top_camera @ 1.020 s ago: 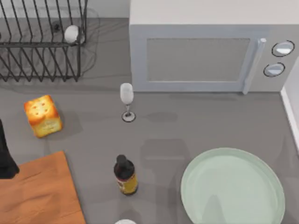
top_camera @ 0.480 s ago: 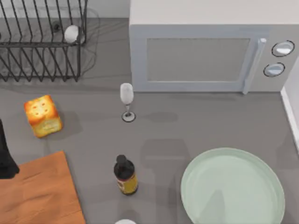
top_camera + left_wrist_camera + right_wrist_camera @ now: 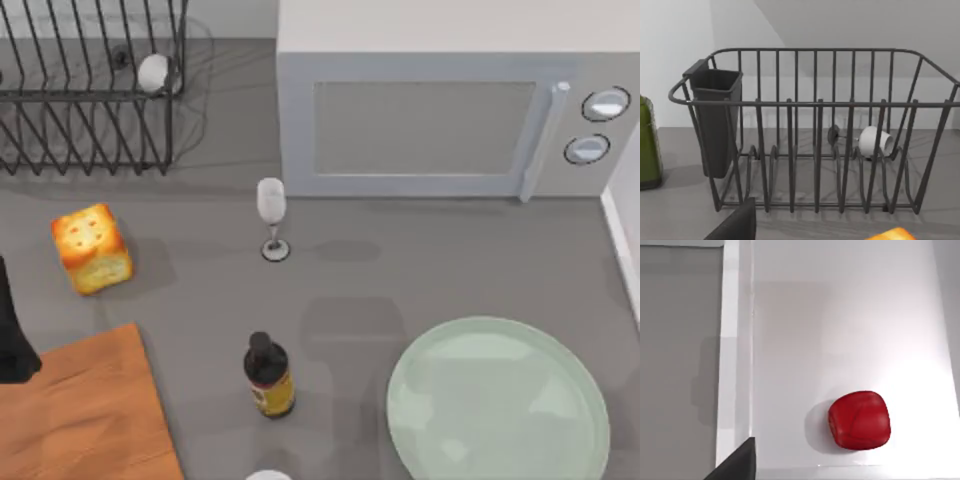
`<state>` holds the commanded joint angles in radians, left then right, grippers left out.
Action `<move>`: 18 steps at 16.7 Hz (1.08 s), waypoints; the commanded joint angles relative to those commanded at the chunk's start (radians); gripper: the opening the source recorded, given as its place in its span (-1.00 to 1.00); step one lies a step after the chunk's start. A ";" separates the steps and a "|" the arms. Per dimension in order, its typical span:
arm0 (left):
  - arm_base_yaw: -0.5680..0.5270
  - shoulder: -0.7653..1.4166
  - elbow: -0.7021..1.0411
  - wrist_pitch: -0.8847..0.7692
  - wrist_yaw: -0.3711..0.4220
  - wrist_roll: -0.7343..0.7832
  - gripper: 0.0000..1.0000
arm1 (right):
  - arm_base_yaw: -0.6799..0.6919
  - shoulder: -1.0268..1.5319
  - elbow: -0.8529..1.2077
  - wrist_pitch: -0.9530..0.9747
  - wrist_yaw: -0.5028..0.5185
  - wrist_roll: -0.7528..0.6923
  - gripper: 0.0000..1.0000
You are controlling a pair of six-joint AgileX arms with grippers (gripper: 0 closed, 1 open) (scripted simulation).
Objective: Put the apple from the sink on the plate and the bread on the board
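The red apple [image 3: 859,419] lies on the white floor of the sink [image 3: 840,315], below my right gripper, whose dark edge [image 3: 737,463] shows in the right wrist view. The pale green plate [image 3: 497,400] sits at the front right of the counter. At the left stands the golden bread [image 3: 92,248], whose corner [image 3: 892,234] shows in the left wrist view. The wooden board [image 3: 85,410] lies at the front left. My left arm [image 3: 10,335] hangs at the left edge beside the board, and a dark edge of its gripper [image 3: 735,226] faces the rack.
A microwave [image 3: 440,110] fills the back. A wire dish rack [image 3: 90,90] with a white cup [image 3: 875,141] stands back left. A wine glass [image 3: 271,215] and a dark bottle [image 3: 268,375] stand mid-counter. A green bottle [image 3: 647,145] is beside the rack. The sink rim [image 3: 622,240] is at the right.
The faint shadow over the plate has shifted and faded. The left arm, the bread and the other things have not moved.
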<state>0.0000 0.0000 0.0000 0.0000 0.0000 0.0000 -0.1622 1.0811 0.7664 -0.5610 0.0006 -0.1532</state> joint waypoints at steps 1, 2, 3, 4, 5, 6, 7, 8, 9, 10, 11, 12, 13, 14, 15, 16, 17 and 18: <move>0.000 0.000 0.000 0.000 0.000 0.000 1.00 | -0.014 0.105 0.068 -0.050 0.000 -0.014 1.00; 0.000 0.000 0.000 0.000 0.000 0.000 1.00 | -0.029 0.206 0.135 -0.099 0.000 -0.027 1.00; 0.000 0.000 0.000 0.000 0.000 0.000 1.00 | -0.042 0.305 0.198 -0.145 0.000 -0.040 1.00; 0.000 0.000 0.000 0.000 0.000 0.000 1.00 | -0.055 0.398 0.258 -0.189 0.000 -0.052 1.00; 0.000 0.000 0.000 0.000 0.000 0.000 1.00 | -0.066 0.485 0.314 -0.230 0.000 -0.063 1.00; 0.000 0.000 0.000 0.000 0.000 0.000 1.00 | -0.077 0.565 0.366 -0.268 0.000 -0.073 1.00; 0.000 0.000 0.000 0.000 0.000 0.000 1.00 | -0.087 0.636 0.412 -0.302 0.000 -0.082 1.00; 0.000 0.000 0.000 0.000 0.000 0.000 1.00 | -0.096 0.697 0.453 -0.332 0.000 -0.091 1.00; 0.000 0.000 0.000 0.000 0.000 0.000 1.00 | -0.103 0.748 0.488 -0.357 0.000 -0.098 1.00; 0.000 0.000 0.000 0.000 0.000 0.000 1.00 | -0.109 0.788 0.516 -0.378 0.000 -0.103 1.00; 0.000 0.000 0.000 0.000 0.000 0.000 1.00 | -0.114 0.817 0.538 -0.393 0.000 -0.107 1.00; 0.000 0.000 0.000 0.000 0.000 0.000 1.00 | -0.117 0.836 0.551 -0.403 0.000 -0.110 1.00; 0.000 0.000 0.000 0.000 0.000 0.000 1.00 | -0.118 0.844 0.557 -0.408 0.000 -0.111 1.00; 0.000 0.000 0.000 0.000 0.000 0.000 1.00 | -0.118 0.844 0.557 -0.408 0.000 -0.111 1.00; 0.000 0.000 0.000 0.000 0.000 0.000 1.00 | -0.118 0.844 0.557 -0.408 0.000 -0.111 1.00; 0.000 0.000 0.000 0.000 0.000 0.000 1.00 | -0.118 0.844 0.557 -0.408 0.000 -0.111 1.00; 0.000 0.000 0.000 0.000 0.000 0.000 1.00 | -0.113 0.842 0.554 -0.405 0.001 -0.110 1.00; 0.000 0.000 0.000 0.000 0.000 0.000 1.00 | -0.113 0.844 0.553 -0.403 0.001 -0.110 1.00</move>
<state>0.0000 0.0000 0.0000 0.0000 0.0000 0.0000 -0.2748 1.9247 1.3192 -0.9642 0.0012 -0.2636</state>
